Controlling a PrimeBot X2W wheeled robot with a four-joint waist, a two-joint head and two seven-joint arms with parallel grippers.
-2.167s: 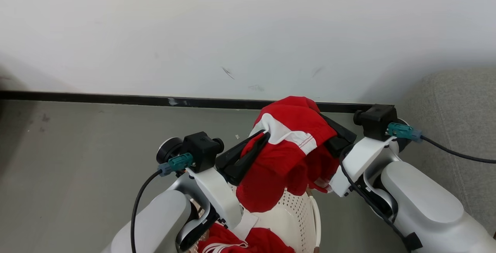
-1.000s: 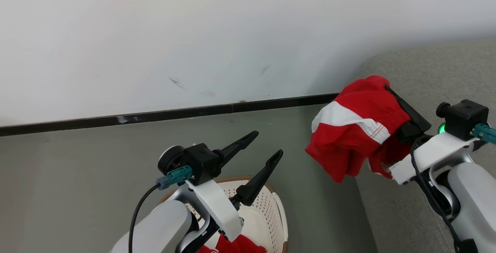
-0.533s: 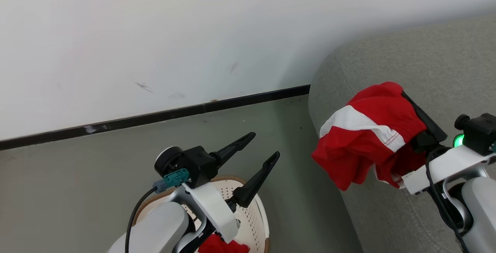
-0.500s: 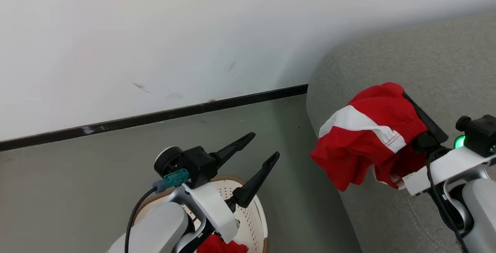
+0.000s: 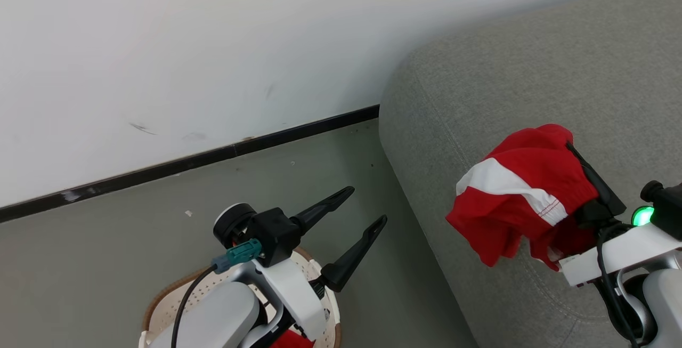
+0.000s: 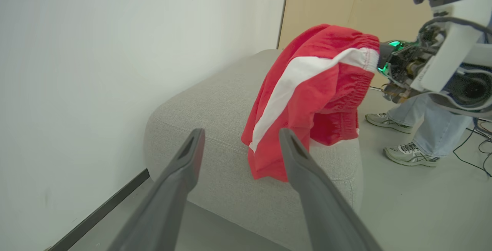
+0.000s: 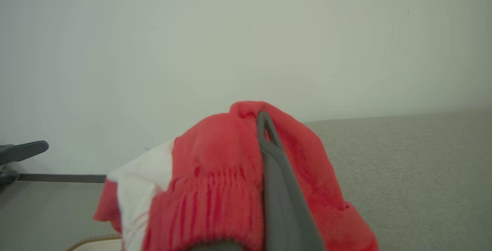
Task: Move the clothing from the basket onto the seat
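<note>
Against a plain white wall (image 5: pixel 186 44) with a black skirting strip (image 5: pixel 213 153) at its foot, a grey-green floor (image 5: pixel 106 252) runs between the two task things. In the left wrist view a pale wood panel (image 6: pixel 326 1) stands beyond, and a person's legs in blue jeans and grey trainers (image 6: pixel 430 132) stand on the floor past the seat's far side. The oval cream-white perforated plastic basket with a brown woven-look rim (image 5: pixel 154 300) sits at the lower left of the head view, partly hidden by the left arm, with a scrap of red cloth (image 5: pixel 287 340) inside. The left gripper (image 5: pixel 366 205) hangs above it, its two dark fingers spread apart and empty. The large grey woven-fabric sofa seat (image 5: pixel 533 60), rounded at the corner and stitched along the edge, lies at the right. The right gripper (image 7: pixel 265 124) is clenched on a pair of red shorts with a broad white side stripe and gathered waistband (image 5: pixel 522 199), bunched over its fingers and hanging above the seat's near corner; whether the hem touches the fabric is unclear.
</note>
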